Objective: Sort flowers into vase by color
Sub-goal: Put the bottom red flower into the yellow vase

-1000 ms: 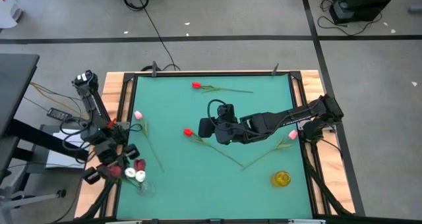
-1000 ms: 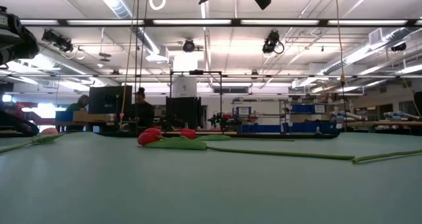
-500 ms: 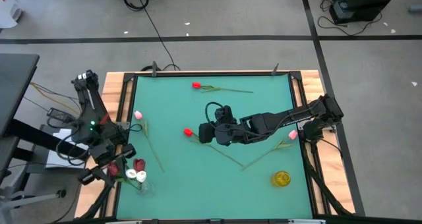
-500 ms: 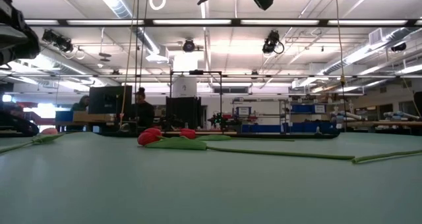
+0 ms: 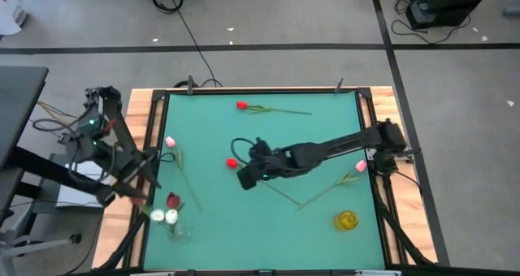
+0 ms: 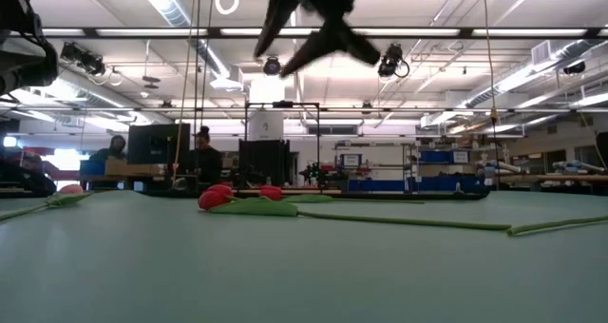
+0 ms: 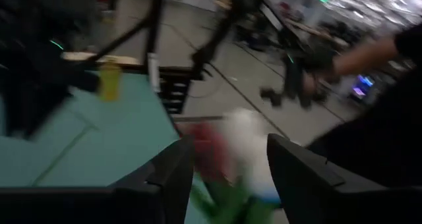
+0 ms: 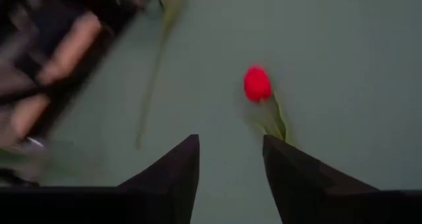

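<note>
A clear vase (image 5: 175, 230) at the table's near left holds a maroon flower (image 5: 172, 200) and two white ones (image 5: 165, 217). My left gripper (image 5: 142, 199) hangs open beside them over the table's left edge. In its wrist view blurred red and white heads (image 7: 231, 145) show beyond its fingers (image 7: 227, 151). My right gripper (image 5: 244, 178) is open above mid-table, just near of a red tulip (image 5: 231, 163) lying flat. That tulip's head (image 8: 257, 84) shows ahead of the fingers (image 8: 227, 148). In the low view the right gripper (image 6: 313, 24) hangs high above the mat.
Another red tulip (image 5: 242, 105) lies near the far edge. A pink one (image 5: 170, 142) lies at the left and another pink one (image 5: 360, 167) at the right, their stems running toward the near side. A yellow vase (image 5: 347, 220) stands at the near right. People sit beyond the table (image 6: 201, 157).
My left gripper has risen and drawn back from the vase toward the table's far side, tipping up; the flowers stay in the vase. My right gripper has come down, closer to the middle red tulip, rolling as it went.
</note>
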Motion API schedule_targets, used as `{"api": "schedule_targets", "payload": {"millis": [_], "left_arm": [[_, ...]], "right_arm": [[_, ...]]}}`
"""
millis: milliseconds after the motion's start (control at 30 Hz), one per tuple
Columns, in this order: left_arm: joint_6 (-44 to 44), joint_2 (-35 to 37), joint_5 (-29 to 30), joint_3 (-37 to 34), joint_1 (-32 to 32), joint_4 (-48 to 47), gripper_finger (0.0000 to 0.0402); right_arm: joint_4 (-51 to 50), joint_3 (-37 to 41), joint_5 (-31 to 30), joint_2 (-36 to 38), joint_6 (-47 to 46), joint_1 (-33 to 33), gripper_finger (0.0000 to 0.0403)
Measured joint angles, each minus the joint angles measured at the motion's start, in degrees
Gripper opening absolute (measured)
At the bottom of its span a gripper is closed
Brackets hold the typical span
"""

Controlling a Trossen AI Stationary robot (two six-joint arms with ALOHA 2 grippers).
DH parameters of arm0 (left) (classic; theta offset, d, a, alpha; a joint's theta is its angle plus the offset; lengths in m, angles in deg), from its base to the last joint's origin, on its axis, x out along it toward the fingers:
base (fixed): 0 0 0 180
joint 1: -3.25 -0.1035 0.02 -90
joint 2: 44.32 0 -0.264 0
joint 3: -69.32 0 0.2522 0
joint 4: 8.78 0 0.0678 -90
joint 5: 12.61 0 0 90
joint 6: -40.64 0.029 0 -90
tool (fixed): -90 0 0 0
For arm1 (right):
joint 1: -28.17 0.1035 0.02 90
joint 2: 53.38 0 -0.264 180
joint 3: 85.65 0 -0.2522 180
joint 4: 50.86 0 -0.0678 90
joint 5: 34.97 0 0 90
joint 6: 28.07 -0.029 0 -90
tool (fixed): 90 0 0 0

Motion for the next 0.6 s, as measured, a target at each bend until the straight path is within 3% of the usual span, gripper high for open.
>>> {"api": "schedule_targets", "payload": {"millis": [333,600], "left_arm": [[-4.9,-1.2,4.9,6.4,-2.3,-6.9,0.0199],[-11.8,-1.5,20.5,9.4,-6.5,-12.0,0.0192]], "right_arm": [[1.0,0.0,8.8,-9.6,11.5,-4.5,0.0163],[0.5,0.0,12.8,-13.0,22.6,-6.9,0.0163]]}}
